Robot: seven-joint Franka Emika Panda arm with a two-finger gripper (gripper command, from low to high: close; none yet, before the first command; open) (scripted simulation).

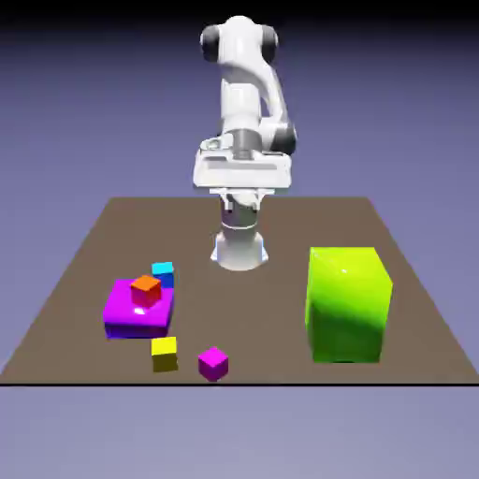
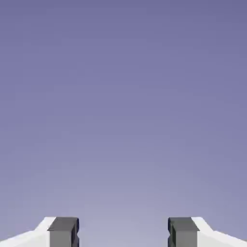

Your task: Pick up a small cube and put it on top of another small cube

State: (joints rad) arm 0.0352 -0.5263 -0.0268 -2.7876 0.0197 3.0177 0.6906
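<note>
Clearly, the gripper (image 2: 123, 232)'s jaws stand wide apart with nothing between them, so the reach, seemingly the step in hand, would go best by tipping the hand down and squaring the fingers to two opposite faces before descending. The small magenta cube (image 1: 213, 364) sits near the table (image 1: 271, 327)'s front edge, just beside the yellow cube (image 1: 164, 354); no writing is legible.

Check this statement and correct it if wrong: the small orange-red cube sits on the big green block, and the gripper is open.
The first half is wrong: the exterior view shows the small orange-red cube on the wide flat magenta block. The rest stands: the gripper is open.
</note>
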